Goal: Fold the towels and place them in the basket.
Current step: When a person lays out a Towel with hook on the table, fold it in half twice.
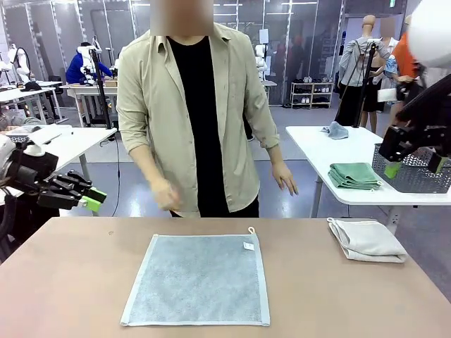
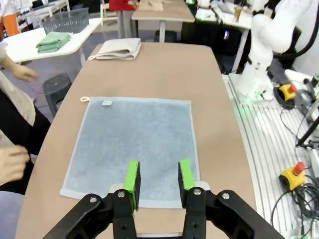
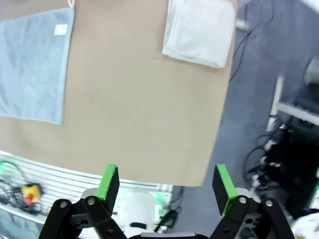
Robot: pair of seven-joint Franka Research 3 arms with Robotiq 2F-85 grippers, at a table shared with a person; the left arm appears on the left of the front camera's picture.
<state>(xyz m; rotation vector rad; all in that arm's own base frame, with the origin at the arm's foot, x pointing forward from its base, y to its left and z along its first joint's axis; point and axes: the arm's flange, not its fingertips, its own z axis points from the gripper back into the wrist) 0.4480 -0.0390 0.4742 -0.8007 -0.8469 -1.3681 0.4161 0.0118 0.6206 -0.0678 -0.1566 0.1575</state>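
Left claw (image 2: pixel 159 167): pads partly apart, empty, aloft left of the blue towel (image 1: pixel 197 279). Right claw (image 3: pixel 167 181): pads wide apart, empty, aloft to its right. Blue towel flat on the table (image 1: pixel 70 282), unfolded, paler hem, loop (image 1: pixel 251 229) and white tag (image 1: pixel 248 246) at far-right corner. To its right: cream towel (image 1: pixel 366 239), folded. Beyond, farther right: folded green towel (image 1: pixel 354 175) beside the plastic basket (image 1: pixel 423 183).

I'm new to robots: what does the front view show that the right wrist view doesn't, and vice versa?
Front view extras: the person, plus the green towel and the basket on the white table. Right wrist view extras: loose cables and a yellow button box. Shared: the flat blue towel and the folded cream towel.
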